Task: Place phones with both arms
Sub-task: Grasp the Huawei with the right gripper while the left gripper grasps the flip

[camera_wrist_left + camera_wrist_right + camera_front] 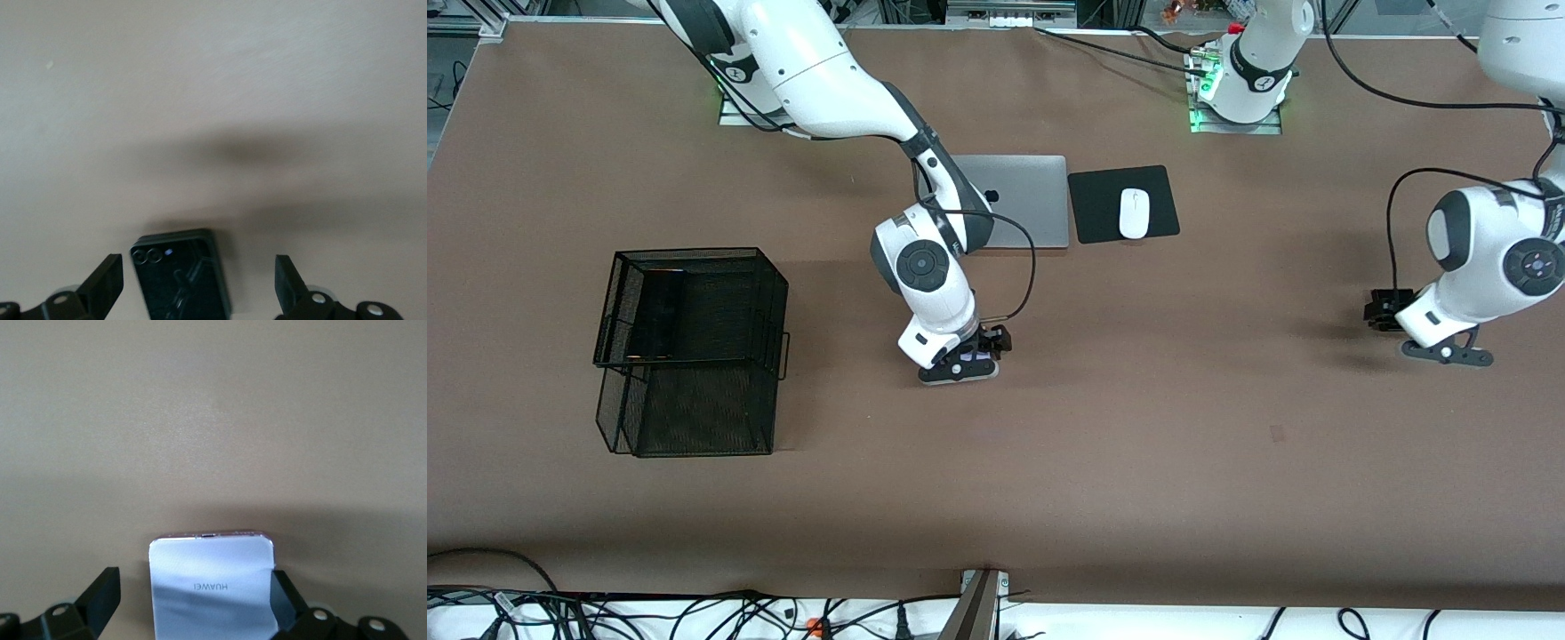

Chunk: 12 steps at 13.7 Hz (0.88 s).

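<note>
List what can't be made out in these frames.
- Lavender-white phone: cut off by the right wrist view's edge; in front view the right gripper covers nearly all of it.
- Black phone: cut off by the left wrist view's edge; in front view the left gripper hides it.
- Mesh basket: dark contents unreadable through the mesh, front view.
- Contact between fingers and phones: cannot tell.

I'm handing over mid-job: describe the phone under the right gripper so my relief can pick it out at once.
Start at the closed silver laptop in the middle of the table and come toward the front camera to the right gripper. The squarish pale lavender-white phone lies flat on the brown table between its open fingers. The other phone in view, under the left gripper, is black; this pale one reads HUAWEI.
</note>
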Each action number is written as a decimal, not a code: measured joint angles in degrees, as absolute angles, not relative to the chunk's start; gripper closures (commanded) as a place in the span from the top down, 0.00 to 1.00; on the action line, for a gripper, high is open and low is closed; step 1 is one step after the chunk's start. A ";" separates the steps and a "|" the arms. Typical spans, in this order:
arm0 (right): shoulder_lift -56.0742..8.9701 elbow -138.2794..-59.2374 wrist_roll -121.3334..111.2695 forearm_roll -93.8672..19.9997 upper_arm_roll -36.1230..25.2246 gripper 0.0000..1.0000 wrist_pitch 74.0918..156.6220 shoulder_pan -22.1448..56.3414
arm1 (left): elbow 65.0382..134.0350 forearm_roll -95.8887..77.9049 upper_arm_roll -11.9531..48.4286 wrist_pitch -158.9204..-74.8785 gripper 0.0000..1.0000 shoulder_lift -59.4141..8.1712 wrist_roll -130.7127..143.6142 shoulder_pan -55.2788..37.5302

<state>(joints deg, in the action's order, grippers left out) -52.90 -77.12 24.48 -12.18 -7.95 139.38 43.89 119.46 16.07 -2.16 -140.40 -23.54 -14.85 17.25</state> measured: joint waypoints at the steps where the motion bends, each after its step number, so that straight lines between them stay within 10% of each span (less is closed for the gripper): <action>1: -52.90 -77.12 23.86 -12.08 -7.95 1.00 139.37 43.90 | 121.05 16.07 -1.84 -142.90 1.00 -23.35 -14.88 19.14; 12: -53.00 -77.13 23.35 -3.48 -7.87 1.00 139.34 45.16 | 127.61 11.34 6.82 -151.22 1.00 -23.43 -11.90 32.86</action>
<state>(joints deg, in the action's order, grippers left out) -53.00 -77.13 23.35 -3.48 -7.87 139.34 45.16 127.61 11.34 6.82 -151.22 -23.43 -11.90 32.86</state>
